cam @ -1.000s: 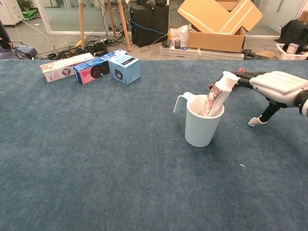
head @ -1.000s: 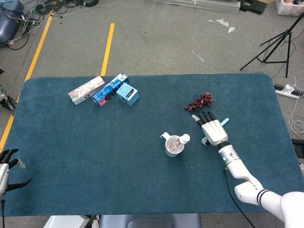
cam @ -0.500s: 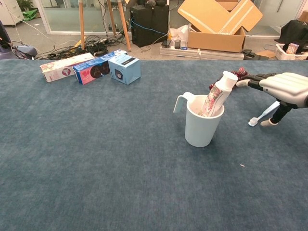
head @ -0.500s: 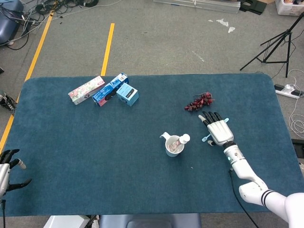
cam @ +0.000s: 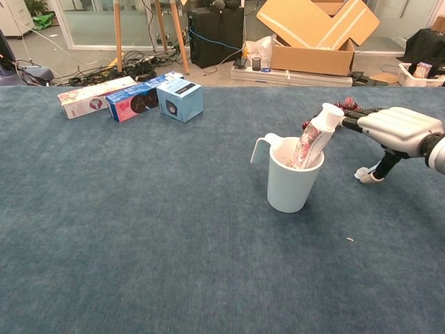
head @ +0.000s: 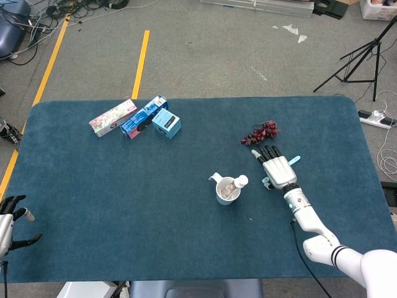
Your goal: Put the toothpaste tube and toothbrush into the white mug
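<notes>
The white mug (head: 223,192) (cam: 286,186) stands near the table's middle, with the toothpaste tube (head: 236,185) (cam: 314,141) upright in it, cap leaning right. A light-blue toothbrush (head: 294,159) (cam: 362,174) lies on the cloth just right of the mug, mostly hidden under my right hand (head: 278,169) (cam: 401,128). That hand stretches flat over the brush, fingers out toward the tube's cap, thumb down on the cloth by the brush's head. I see no grip on it. My left hand (head: 7,225) hangs with its fingers apart off the table's near-left corner, holding nothing.
Three boxes sit in a row at the back left: a pink one (head: 112,117), a dark blue one (head: 143,117) and a light blue one (head: 166,123). A dark red bunch of grapes (head: 260,133) lies just beyond my right hand's fingertips.
My right hand slid right off the toothbrush half a second ago, then came back left over it. The mug, tube and left hand have not moved.
</notes>
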`<action>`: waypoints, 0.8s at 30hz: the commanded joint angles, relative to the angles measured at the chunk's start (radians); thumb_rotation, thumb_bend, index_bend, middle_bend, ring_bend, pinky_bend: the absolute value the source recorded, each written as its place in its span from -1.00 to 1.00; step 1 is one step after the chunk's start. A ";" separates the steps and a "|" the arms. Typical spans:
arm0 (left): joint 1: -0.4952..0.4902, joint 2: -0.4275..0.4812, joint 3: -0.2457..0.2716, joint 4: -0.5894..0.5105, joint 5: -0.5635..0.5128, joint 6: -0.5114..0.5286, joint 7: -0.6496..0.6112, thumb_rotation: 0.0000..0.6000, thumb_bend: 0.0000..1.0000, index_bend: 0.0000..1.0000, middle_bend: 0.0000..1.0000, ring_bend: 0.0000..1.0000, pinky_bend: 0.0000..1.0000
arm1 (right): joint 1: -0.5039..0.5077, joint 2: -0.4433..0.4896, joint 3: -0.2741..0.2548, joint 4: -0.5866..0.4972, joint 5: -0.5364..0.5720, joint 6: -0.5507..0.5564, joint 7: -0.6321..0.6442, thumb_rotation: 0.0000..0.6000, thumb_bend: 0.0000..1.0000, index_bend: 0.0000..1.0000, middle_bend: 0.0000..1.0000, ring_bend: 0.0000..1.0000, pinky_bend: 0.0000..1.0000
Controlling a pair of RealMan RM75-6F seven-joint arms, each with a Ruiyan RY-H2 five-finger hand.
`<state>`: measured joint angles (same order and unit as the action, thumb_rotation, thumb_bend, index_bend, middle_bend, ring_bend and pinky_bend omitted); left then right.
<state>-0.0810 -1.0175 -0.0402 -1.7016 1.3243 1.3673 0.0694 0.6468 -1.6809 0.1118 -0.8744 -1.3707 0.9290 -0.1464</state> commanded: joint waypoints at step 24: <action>-0.004 -0.004 0.001 0.001 -0.005 -0.008 0.009 1.00 -1.00 0.02 -0.66 -0.78 -0.52 | -0.006 0.192 0.023 -0.146 0.092 -0.057 -0.162 1.00 -0.90 -0.40 0.63 0.62 0.89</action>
<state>-0.0847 -1.0216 -0.0394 -1.7007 1.3189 1.3594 0.0784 0.6369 -1.5041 0.1321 -1.0085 -1.3031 0.8989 -0.2842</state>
